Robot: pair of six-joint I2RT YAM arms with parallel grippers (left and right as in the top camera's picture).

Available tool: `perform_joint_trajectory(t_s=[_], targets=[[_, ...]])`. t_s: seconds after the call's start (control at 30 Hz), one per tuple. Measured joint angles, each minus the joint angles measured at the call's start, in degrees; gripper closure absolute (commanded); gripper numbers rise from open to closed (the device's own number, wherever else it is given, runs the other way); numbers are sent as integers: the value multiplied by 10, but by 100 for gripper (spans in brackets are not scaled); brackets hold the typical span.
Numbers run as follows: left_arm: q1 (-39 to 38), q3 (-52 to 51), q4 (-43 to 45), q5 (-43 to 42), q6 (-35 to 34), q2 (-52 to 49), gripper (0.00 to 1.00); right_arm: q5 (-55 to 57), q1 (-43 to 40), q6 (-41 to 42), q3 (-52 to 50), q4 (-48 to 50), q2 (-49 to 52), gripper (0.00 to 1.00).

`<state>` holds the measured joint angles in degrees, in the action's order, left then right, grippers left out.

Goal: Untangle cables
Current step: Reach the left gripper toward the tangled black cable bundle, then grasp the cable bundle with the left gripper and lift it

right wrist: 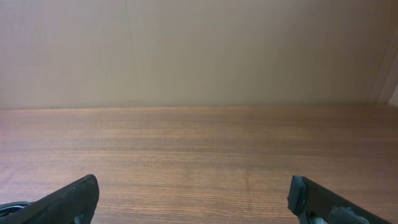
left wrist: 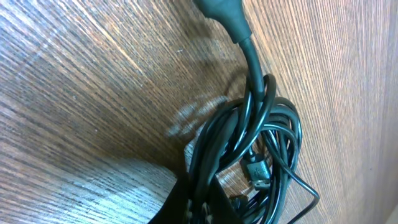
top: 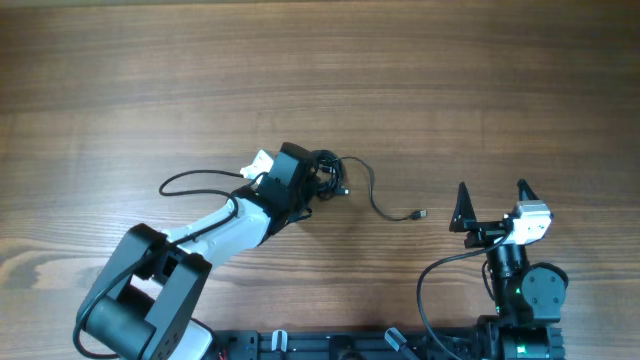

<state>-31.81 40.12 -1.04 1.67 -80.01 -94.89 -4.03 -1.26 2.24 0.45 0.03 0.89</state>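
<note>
Pinching the knotted cables (top: 327, 172) mid-tabletop (top: 450, 80), I have my left pincer (top: 307, 180) clamped shut on the bundle. My right pincer (top: 492, 187) gapes wide, holding nothing. Only one plug-ended strand (top: 385, 206) trails free, so I judge the untangling barely begun.

Left arm (top: 225, 228): stretched diagonally forward from its base, angled toward the robot's right.
Left tool (top: 316, 180): fingers closed tight, pinching the cables (top: 335, 170).
Right arm (top: 512, 262): folded up close over its base, well apart from the left.
Right tool (top: 492, 205): fingers spread wide, holding nothing, pointing forward.
</note>
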Motion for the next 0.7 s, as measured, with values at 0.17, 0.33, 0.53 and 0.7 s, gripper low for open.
perform_joint_trajectory(t_s=[0.17,0.33,0.53,0.7], targets=[[5,0,-3,0,46,11,96,0,0,0,0,0,0,0],[20,9,-209,0,355,194,96,0,0,0,0,0,0,0],[27,8,-326,2,440,196,25,0,0,0,-1,0,-1,0],[62,25,-315,7,357,222,62,0,0,0,-1,0,-1,0]])
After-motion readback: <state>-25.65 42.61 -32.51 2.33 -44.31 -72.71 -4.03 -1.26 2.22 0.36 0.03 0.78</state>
